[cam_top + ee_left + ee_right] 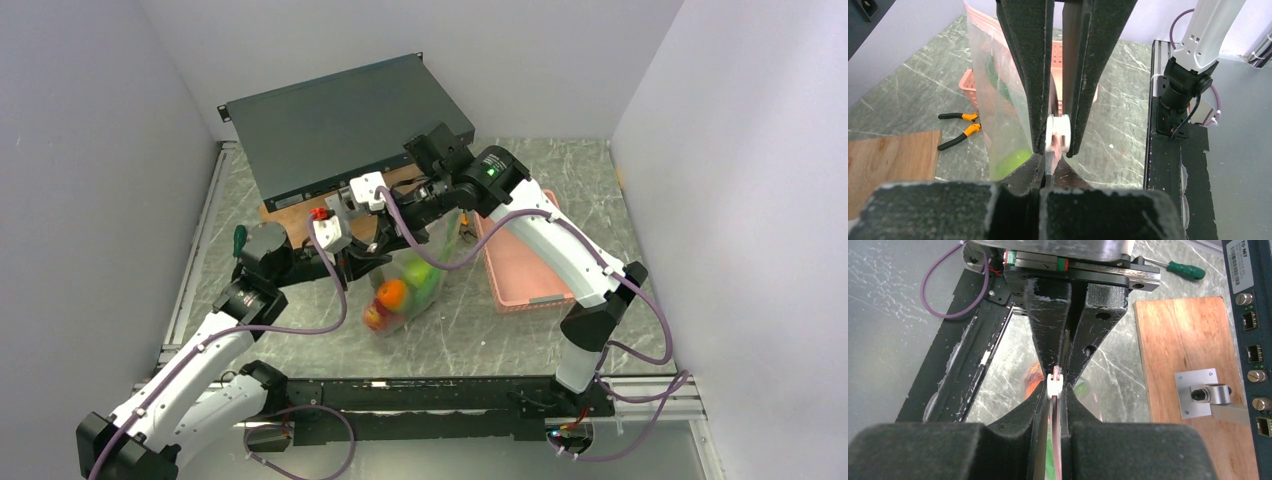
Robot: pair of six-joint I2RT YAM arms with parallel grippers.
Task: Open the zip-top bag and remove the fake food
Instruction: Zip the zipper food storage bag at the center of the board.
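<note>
Clear zip-top bag (998, 100) hangs pinched in closed left fingers (1020, 182) and right fingers (1028, 412).

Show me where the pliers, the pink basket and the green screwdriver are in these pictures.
pliers (968, 129): left wrist view, orange part of the lower handle.
pink basket (522, 262): top external view, its bare floor.
green screwdriver (1187, 271): right wrist view, middle of the handle.

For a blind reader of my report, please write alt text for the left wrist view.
The left pincer, at bottom, is shut on the top edge of the clear zip-top bag, while the right pincer from above clamps its white slider. Green fake food shows inside; a pink basket and orange-handled pliers lie behind.
</note>
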